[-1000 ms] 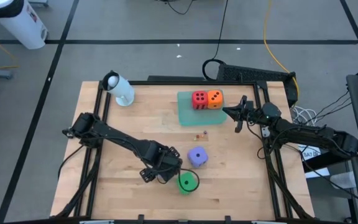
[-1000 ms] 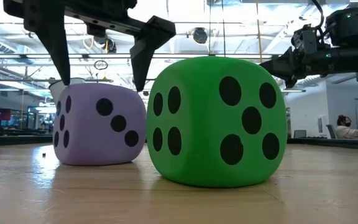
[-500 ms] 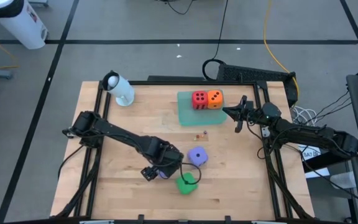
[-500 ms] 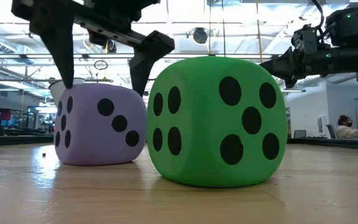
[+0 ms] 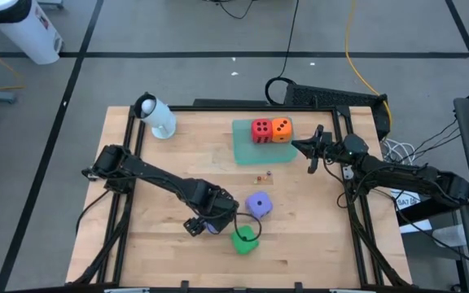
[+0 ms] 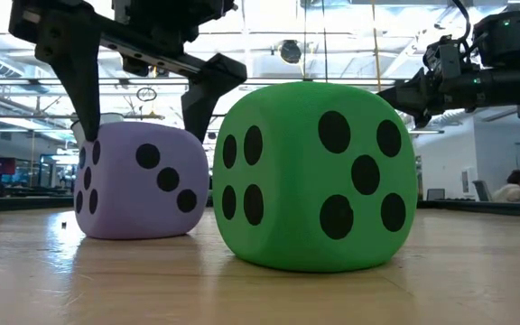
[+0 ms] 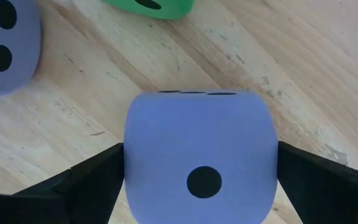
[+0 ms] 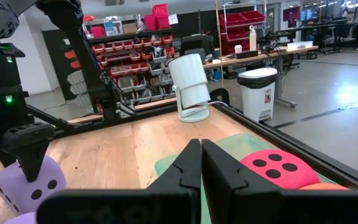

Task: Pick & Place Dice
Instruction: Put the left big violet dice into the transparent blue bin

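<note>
Purple foam, one pip up: a purple die [image 7: 197, 155] sits on the surface near its front edge, between the spread jaws of the left gripper [image 5: 212, 221], a finger [image 7: 86, 183] on either side; whether they touch it cannot be told. Just beside it stands the green die [image 5: 244, 239], close to the front edge, and a second purple die [image 5: 258, 204] lies a little farther in, near the middle. The red die [image 5: 260, 129] and orange die [image 5: 281, 129] sit touching each other on a translucent green tray [image 5: 247, 148] by the back edge. The right gripper [image 5: 314, 146], jaws pressed shut on nothing, hangs near the right edge beside the tray.

The surface [image 5: 169, 183] is pale wood planking in a black frame. A white cylinder [image 5: 157, 118] lies at its back left corner. Beyond it are shelves of red bins [image 8: 135, 53], a white waste bin [image 8: 258, 93] and a grey floor marked with dark tape lines [image 5: 80, 61]. No writing can be read.
</note>
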